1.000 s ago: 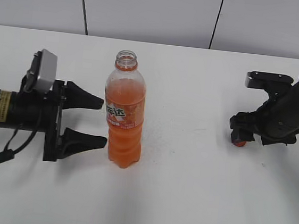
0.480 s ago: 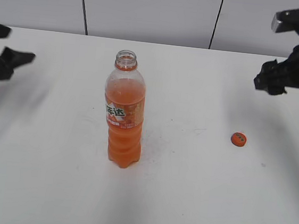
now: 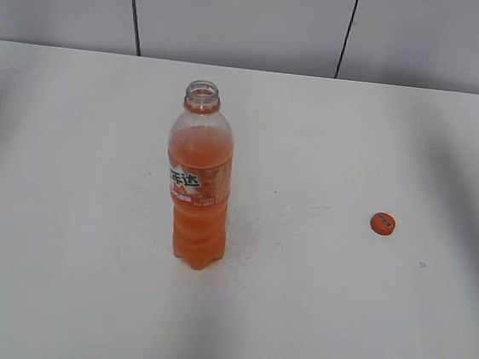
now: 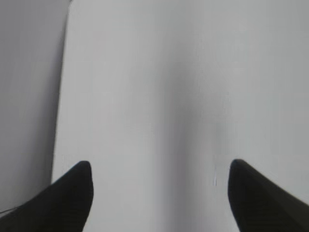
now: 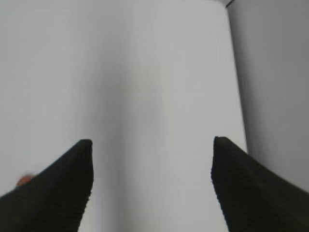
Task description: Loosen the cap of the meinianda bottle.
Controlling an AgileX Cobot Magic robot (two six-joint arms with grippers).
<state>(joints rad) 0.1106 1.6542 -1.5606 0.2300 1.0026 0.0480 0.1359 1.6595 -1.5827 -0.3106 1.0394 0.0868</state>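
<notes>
The meinianda bottle [image 3: 198, 179] stands upright on the white table, left of the middle, with its neck open and no cap on it. The orange cap [image 3: 382, 223] lies flat on the table to the right, well apart from the bottle. Neither arm shows in the exterior view. In the left wrist view my left gripper [image 4: 159, 169] is open and empty above bare table. In the right wrist view my right gripper [image 5: 152, 147] is open and empty; a faint orange spot [image 5: 24, 180] at the left edge may be the cap.
The table's left edge [image 4: 60, 96] shows in the left wrist view and its right edge [image 5: 235, 87] in the right wrist view. A grey panelled wall [image 3: 239, 17] stands behind the table.
The right gripper left the cap lying on the table and rose out of the exterior view. The left arm drew back to the left and out of view. The bottle has not moved.
</notes>
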